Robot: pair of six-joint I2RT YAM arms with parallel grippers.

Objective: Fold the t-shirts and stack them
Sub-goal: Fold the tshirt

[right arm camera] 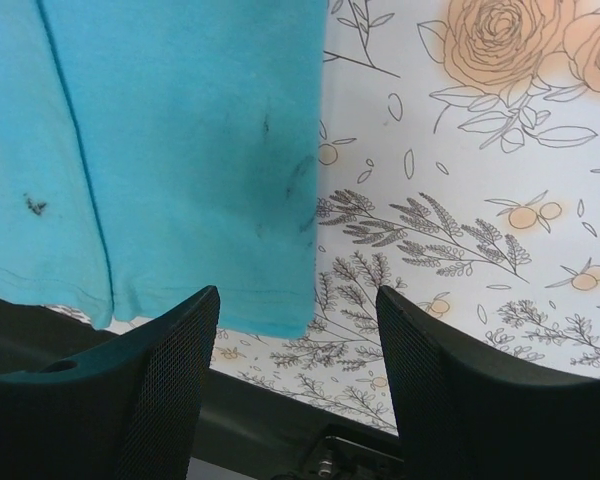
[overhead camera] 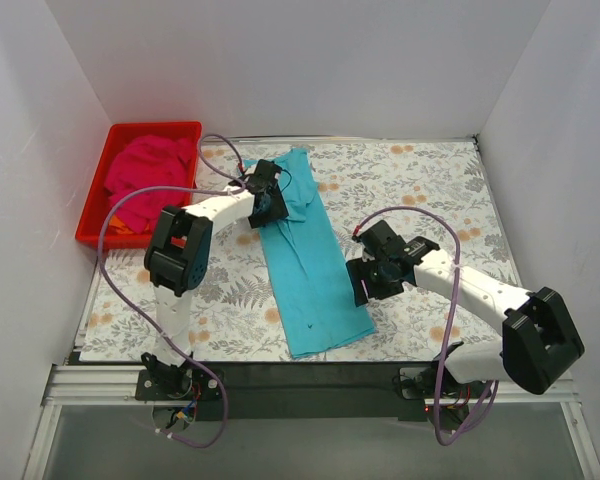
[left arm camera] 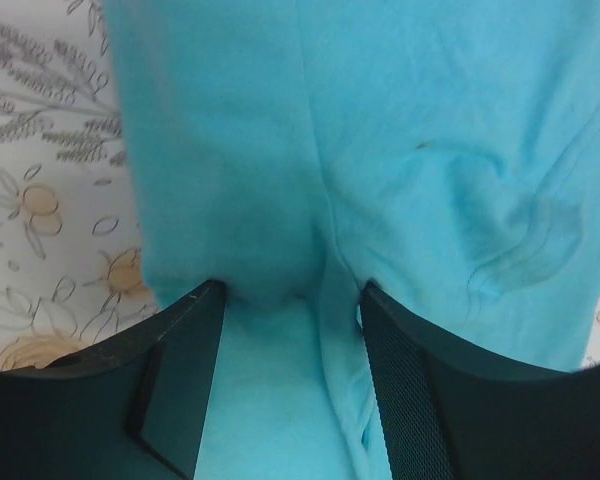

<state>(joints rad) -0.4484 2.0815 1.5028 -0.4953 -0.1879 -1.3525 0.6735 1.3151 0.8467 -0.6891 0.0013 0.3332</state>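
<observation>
The turquoise-blue t-shirt [overhead camera: 305, 260] lies folded into a long narrow strip down the middle of the table, hem toward the near edge. Its tiny dark mark [right arm camera: 34, 206] shows near the hem. My left gripper [overhead camera: 268, 203] is at the strip's far left part, pressed down on it, jaws open with bunched cloth [left arm camera: 280, 380] between them. My right gripper [overhead camera: 363, 282] is open and empty, hovering just right of the shirt's near right corner [right arm camera: 280, 315]. The magenta-pink t-shirt [overhead camera: 150, 175] lies crumpled in the red tray.
The red plastic tray [overhead camera: 155, 126] stands at the far left corner. The table has a floral cover [overhead camera: 420, 190]. White walls close in the left, back and right. A dark rail [overhead camera: 300, 375] runs along the near edge.
</observation>
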